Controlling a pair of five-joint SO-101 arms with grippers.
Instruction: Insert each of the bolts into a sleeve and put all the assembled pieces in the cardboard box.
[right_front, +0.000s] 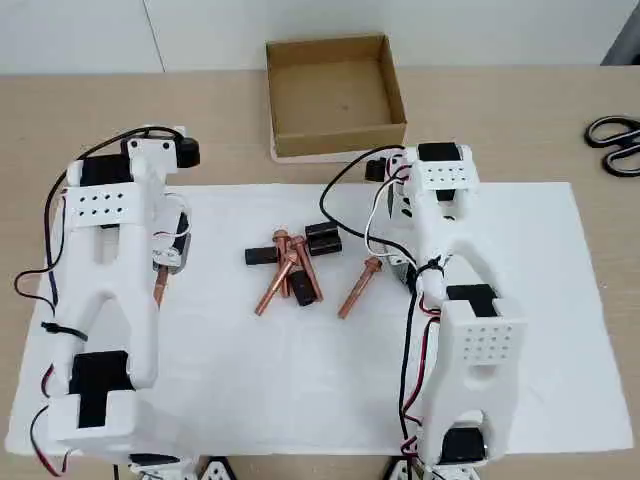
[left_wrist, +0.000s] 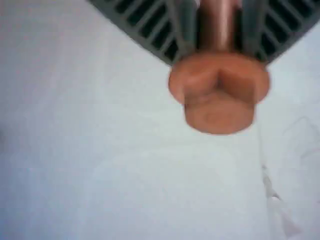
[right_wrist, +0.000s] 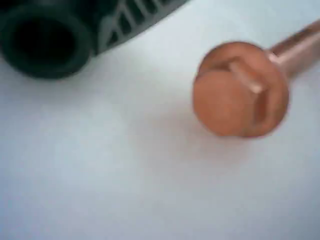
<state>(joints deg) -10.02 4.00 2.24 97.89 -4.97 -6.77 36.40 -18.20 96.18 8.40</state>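
My left gripper (right_front: 165, 262) hangs over the left part of the white sheet, shut on a copper bolt (left_wrist: 219, 92) whose hex head points towards the back; the same bolt (right_front: 160, 286) sticks out below the fingers. A black sleeve (right_wrist: 45, 39) sits in my right gripper (right_front: 404, 270), its open bore facing the camera beside a ribbed finger (right_wrist: 135, 20). Just off it lies a loose bolt (right_wrist: 240, 95), (right_front: 359, 286). Several more bolts (right_front: 285, 272) and black sleeves (right_front: 323, 238) lie heaped mid-sheet. The cardboard box (right_front: 385, 95) stands open at the back.
The white sheet (right_front: 250, 390) covers most of the wooden table. Scissors (right_front: 615, 140) lie at the far right edge. Cables trail from both arms. Bare sheet runs along the front, between the two arm bases.
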